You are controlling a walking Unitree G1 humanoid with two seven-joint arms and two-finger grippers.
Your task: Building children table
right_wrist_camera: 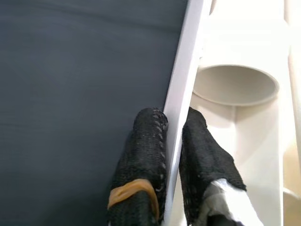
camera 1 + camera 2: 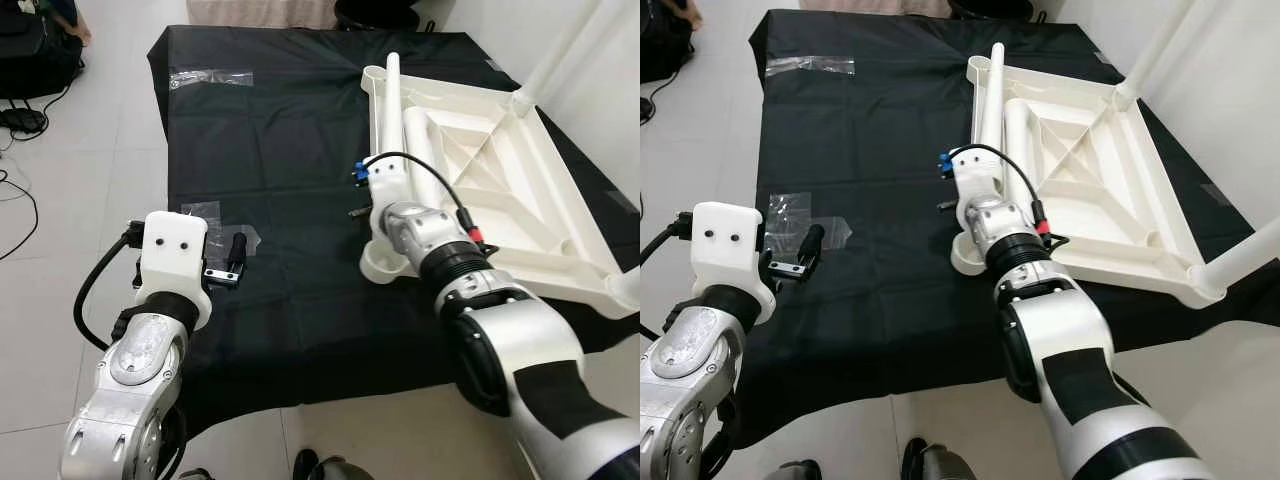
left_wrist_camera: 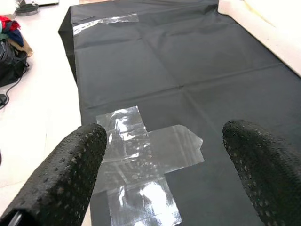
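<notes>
White plastic children's tabletop (image 2: 500, 170) lies upside down on the black tablecloth. Right pincer (image 1: 175, 123) pinches its left rim beside a leg socket (image 1: 235, 84); left pincer (image 3: 169, 160) hovers spread over clear tape (image 3: 141, 155). Positioning step; next likely seating a leg.

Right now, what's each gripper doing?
Left gripper: open, holding nothing, above the black cloth.
Right gripper: closed on the table top's rim.
</notes>
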